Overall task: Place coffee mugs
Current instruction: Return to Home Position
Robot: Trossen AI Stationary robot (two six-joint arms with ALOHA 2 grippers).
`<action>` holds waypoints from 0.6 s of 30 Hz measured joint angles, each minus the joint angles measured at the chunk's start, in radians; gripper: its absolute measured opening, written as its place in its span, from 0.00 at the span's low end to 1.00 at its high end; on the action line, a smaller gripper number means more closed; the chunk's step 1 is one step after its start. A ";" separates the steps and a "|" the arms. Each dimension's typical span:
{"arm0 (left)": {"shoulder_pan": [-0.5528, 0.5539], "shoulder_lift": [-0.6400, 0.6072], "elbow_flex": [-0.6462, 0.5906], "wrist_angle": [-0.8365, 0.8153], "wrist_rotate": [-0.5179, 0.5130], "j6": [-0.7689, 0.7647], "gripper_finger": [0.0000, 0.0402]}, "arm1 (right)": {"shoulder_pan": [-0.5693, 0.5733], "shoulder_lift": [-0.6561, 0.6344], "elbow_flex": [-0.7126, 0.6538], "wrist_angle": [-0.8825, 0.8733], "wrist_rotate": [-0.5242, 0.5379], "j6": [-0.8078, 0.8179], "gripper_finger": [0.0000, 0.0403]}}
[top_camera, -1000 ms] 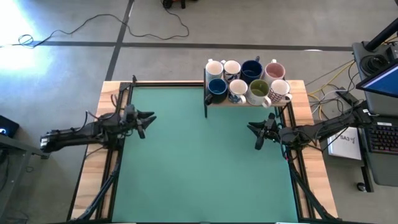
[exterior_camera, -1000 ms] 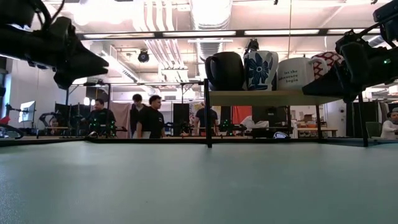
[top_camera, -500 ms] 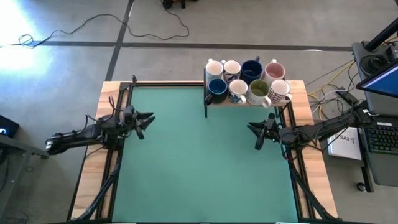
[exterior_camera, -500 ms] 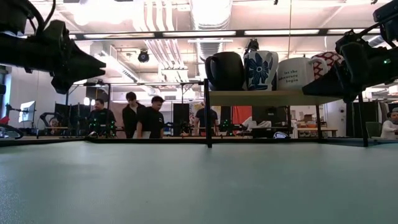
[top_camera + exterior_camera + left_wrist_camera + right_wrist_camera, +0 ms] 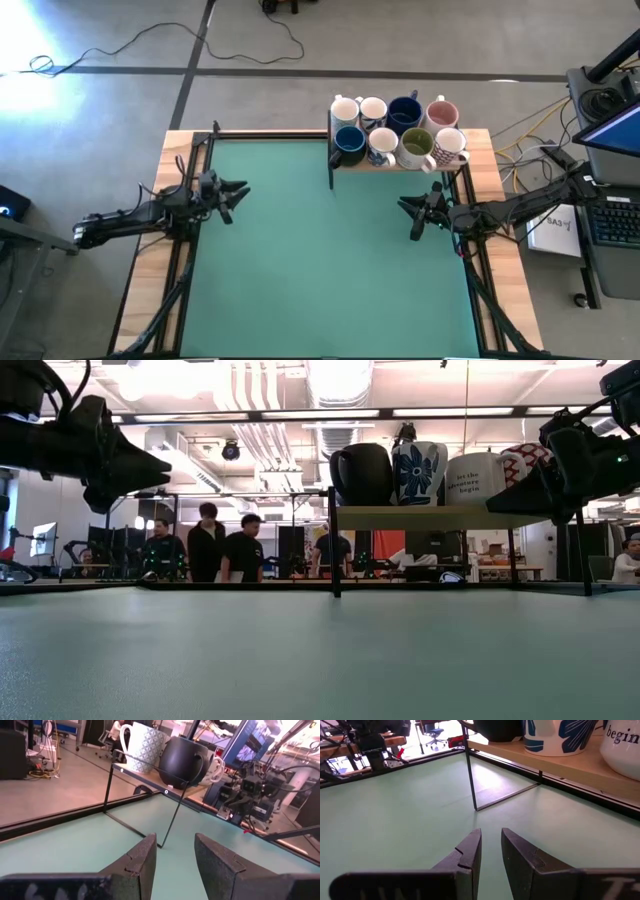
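Left pincer and right pincer hang empty, fingers parted, facing each other across the table. Eight mugs crowd a shelf just beyond the right pincer.

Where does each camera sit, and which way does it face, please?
High view: above the table, facing straight down; both arms show, with the left gripper and right gripper.
Low view: at table-top height, facing level across toward the shelf and the room; both grippers enter at the upper corners.
Left wrist view: on the left arm, facing the shelf past its own open fingers.
Right wrist view: on the right arm, facing the shelf past its own fingers.
Shared: both wrist views see the mugs on the shelf, and the other arm farther off.
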 joint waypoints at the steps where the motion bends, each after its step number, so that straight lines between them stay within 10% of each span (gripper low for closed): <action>1: 0.000 0.000 -0.002 0.009 0.000 0.000 0.29 | 0.000 0.000 0.000 0.000 0.000 0.000 0.16; 18: 0.001 0.000 -0.048 0.166 0.000 0.000 0.29 | 0.000 0.000 0.000 0.000 0.000 0.000 0.16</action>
